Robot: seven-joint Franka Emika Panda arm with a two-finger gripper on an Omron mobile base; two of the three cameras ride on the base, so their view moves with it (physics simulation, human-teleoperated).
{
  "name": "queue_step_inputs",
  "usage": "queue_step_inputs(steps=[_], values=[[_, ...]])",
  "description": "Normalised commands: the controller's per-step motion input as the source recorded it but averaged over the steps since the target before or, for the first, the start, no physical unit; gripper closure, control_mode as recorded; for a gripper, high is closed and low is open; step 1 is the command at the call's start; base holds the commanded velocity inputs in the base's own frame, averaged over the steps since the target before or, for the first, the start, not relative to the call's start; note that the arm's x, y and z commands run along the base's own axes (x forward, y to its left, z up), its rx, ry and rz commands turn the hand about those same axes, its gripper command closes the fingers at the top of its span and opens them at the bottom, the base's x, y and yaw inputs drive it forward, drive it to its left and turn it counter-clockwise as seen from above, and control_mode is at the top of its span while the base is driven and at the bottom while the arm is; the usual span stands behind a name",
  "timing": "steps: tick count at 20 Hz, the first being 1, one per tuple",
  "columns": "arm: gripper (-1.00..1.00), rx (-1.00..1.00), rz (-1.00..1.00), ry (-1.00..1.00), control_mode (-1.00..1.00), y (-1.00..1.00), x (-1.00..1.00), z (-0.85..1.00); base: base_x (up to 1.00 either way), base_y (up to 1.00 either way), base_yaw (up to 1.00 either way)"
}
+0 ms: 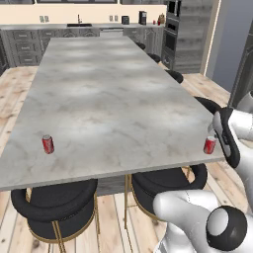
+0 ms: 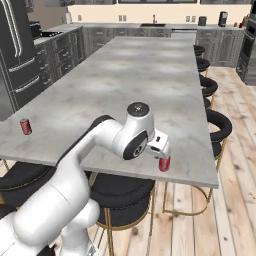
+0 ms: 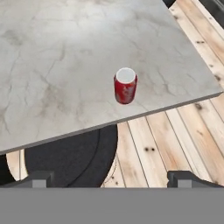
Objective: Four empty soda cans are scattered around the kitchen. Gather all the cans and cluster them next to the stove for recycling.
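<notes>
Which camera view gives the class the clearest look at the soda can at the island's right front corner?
The hand view: the corner can stands unobstructed, upright, its silver top plain, near the island counter edge. In the left base view the arm is just beside it; in the right base view it sits small under the hand.

Matt grey marble island top (image 1: 108, 99), glossy red metal can (image 3: 125, 85), pale wood floor (image 3: 175, 144)

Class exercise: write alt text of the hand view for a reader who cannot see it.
A red soda can stands upright near the corner of a grey marble counter. The open hand hovers above it, apart, with a black stool and plank floor below.
</notes>
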Motion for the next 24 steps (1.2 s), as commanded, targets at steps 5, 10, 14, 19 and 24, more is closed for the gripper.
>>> queue_step_inputs(steps=[5, 10, 14, 19, 24], values=[[-1.0, 0.01, 0.0, 0.03, -1.0, -0.1, 0.22, -0.1, 0.0, 0.0, 0.0], [-1.0, 0.02, 0.0, 0.0, -1.0, -0.18, 0.12, -0.15, 0.0, 0.0, 0.0], [-1.0, 0.01, 0.0, 0.0, -1.0, -0.1, 0.26, -0.25, 0.0, 0.0, 0.0], [-1.0, 0.01, 0.0, 0.0, -1.0, -0.05, 0.25, -0.18, 0.0, 0.0, 0.0], [-1.0, 0.01, 0.0, 0.02, -1.0, -0.06, 0.24, -0.19, 0.0, 0.0, 0.0]])
